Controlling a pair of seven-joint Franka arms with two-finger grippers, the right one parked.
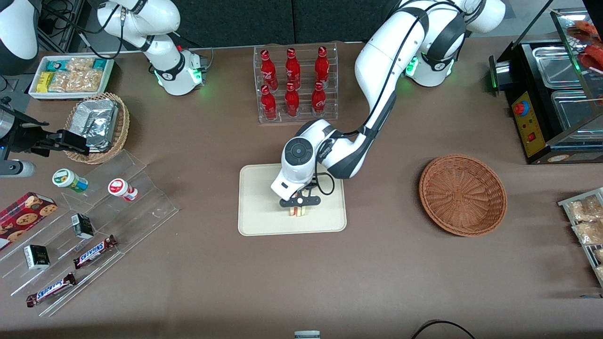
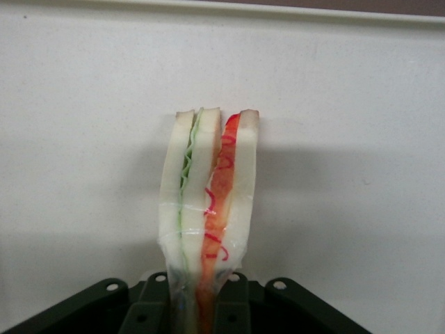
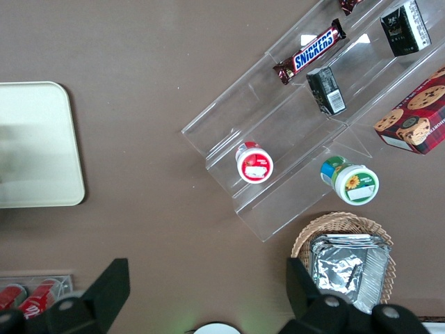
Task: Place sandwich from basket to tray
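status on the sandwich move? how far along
Nearly done. Done: the basket holds nothing and the sandwich is over the tray. In hand: the end effector is shut on the sandwich, which stands on edge low over the tray surface; contact can't be confirmed. Left: open the fingers and lift away.

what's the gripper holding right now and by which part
The gripper, over the tray, holds the sandwich, pinched across its bread faces at one end.
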